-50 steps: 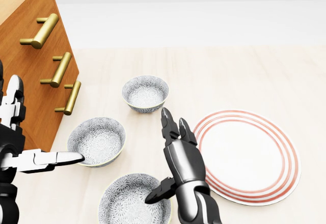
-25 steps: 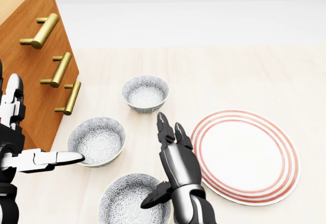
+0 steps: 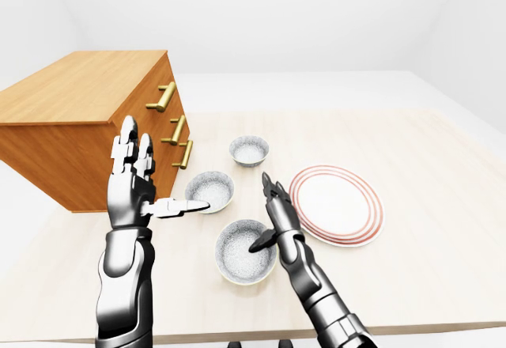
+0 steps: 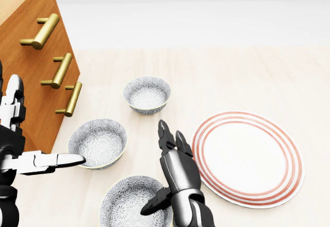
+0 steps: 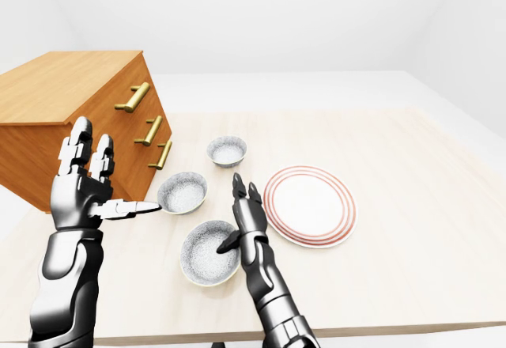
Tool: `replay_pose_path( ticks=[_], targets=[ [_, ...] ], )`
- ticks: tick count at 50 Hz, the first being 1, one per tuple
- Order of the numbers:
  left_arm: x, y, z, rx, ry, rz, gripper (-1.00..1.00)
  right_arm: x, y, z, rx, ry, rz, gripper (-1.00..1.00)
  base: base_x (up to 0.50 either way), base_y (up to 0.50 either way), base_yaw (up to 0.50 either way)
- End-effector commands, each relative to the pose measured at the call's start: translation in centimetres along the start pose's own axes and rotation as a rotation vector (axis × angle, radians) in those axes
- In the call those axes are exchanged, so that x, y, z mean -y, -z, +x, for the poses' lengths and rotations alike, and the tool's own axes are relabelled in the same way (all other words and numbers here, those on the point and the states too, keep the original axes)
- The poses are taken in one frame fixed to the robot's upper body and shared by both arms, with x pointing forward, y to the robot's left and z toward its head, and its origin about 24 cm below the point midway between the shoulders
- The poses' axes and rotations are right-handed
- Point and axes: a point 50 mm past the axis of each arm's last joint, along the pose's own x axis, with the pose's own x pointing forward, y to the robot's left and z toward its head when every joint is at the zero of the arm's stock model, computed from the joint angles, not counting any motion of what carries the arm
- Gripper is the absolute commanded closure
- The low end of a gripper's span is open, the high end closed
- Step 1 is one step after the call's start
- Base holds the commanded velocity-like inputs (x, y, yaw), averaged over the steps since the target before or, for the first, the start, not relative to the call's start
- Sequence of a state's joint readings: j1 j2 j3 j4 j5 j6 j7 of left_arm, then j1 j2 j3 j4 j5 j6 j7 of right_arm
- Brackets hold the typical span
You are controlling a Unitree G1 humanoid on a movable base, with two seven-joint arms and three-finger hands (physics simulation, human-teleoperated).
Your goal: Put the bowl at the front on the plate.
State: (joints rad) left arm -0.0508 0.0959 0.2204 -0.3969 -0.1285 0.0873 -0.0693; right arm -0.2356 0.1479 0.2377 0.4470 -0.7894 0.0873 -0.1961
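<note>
Hovering my right hand (image 4: pixel 178 173) just beside the front bowl (image 4: pixel 126 206), on its right side in the head view. The hand is released: two fingers (image 4: pixel 164 134) run straight toward the top of the view and nothing is grasped. The thumb (image 4: pixel 154 202) sticks out to the left and crosses the bowl's right rim. I can't tell whether it touches the rim or sits above it.

The front bowl is upright on the table (image 4: pixel 232 77), lowest in the head view, partly cut by the bottom edge. It is not on the plate (image 4: pixel 247 155). The plate, white with red rings, lies flat to the right of my right hand, near but apart from the bowl.

Two more patterned bowls: the middle bowl (image 4: pixel 98 143) is up and left of the front one, and the far bowl (image 4: pixel 147 94) is above that, toward the view's centre.

My left hand (image 3: pixel 133 186) is raised at the left, palm open, fingers up, gripping nothing. Its thumb points right, and in the head view the tip lines up with the middle bowl's left rim. The eye views show the hand held above the tabletop.

The wooden dresser (image 3: pixel 79 119) with brass handles (image 4: pixel 44 31) sits top left.
</note>
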Motion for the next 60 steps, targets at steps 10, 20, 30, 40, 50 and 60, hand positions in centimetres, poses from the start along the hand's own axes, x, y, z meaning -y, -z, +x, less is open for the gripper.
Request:
replay_pose_path(
  ticks=[10, 20, 30, 40, 50, 60],
  targets=[
    [0.1, 0.1, 0.0, -0.003, 0.002, -0.001, -1.0, -0.9, 0.5, -0.1, -0.032, -0.019, 0.003, -1.0, 0.0, 0.0, 0.0],
    [0.2, -0.1, -0.1, 0.002, 0.004, 0.0, -1.0, -1.2, 0.6, -0.3, -0.034, -0.025, 0.003, -1.0, 0.0, 0.0, 0.0],
    [0.2, 0.0, -0.1, -0.002, 0.004, 0.0, -1.0, -1.5, 0.8, -0.4, -0.044, -0.031, 0.005, -1.0, 0.0, 0.0, 0.0],
    [0.1, 0.1, 0.0, -0.003, 0.003, -0.002, -1.0, -2.0, 1.5, 0.0, -0.088, -0.034, 0.002, -1.0, 0.0, 0.0, 0.0],
    [0.1, 0.1, -0.1, -0.003, 0.003, -0.001, -1.0, -2.4, 2.2, 0.2, -0.125, -0.035, -0.003, -1.0, 0.0, 0.0, 0.0],
    [0.1, -0.2, -0.1, 0.009, 0.003, -0.001, -1.0, -2.3, 2.1, 0.0, -0.112, -0.034, -0.006, 1.0, 0.0, 0.0, 0.0]
  ],
)
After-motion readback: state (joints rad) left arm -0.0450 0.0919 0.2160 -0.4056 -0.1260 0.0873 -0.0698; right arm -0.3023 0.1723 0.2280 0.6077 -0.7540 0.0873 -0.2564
